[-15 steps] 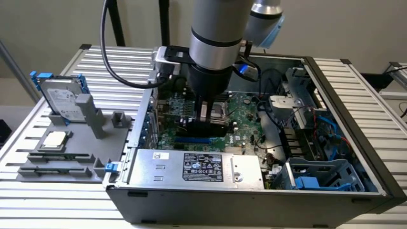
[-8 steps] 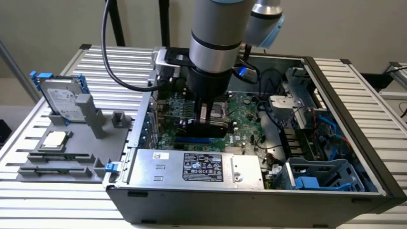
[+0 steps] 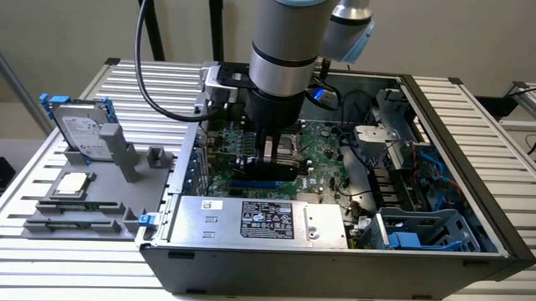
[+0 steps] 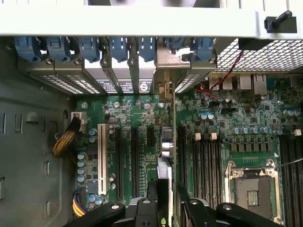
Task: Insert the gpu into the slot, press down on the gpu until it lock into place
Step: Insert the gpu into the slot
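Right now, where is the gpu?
Exterior view: the gpu is mid-case over the motherboard, in the hand, just beyond the silver power supply box.

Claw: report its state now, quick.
The claw is closed, holding the gpu edge-on.

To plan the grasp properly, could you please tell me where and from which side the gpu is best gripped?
I'd grip the gpu along its upper long edge, coming straight down from above: it stands edge-on over the motherboard, so the claw can close across its two flat faces.
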Tool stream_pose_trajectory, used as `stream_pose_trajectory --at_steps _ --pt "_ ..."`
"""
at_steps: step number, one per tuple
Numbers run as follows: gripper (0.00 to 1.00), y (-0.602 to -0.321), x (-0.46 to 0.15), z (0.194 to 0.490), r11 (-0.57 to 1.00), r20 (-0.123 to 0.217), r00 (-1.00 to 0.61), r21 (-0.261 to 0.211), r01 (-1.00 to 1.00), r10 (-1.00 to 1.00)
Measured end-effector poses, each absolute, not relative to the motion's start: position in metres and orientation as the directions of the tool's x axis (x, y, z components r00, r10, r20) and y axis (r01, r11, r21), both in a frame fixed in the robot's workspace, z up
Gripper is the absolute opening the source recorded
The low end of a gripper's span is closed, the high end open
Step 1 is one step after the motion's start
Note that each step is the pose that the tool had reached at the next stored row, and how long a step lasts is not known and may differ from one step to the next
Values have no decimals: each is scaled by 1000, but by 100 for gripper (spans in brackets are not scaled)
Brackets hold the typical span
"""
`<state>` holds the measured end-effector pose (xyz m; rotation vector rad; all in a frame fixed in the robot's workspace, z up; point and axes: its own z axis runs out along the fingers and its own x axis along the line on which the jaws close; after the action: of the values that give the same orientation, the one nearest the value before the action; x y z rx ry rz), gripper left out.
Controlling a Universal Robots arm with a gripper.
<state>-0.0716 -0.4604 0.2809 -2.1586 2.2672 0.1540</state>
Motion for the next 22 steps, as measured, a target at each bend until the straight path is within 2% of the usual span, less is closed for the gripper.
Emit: stream_pose_trajectory --at_steps 22 --pt "26 -459 -72 274 35 -73 -40 67 -997 -997"
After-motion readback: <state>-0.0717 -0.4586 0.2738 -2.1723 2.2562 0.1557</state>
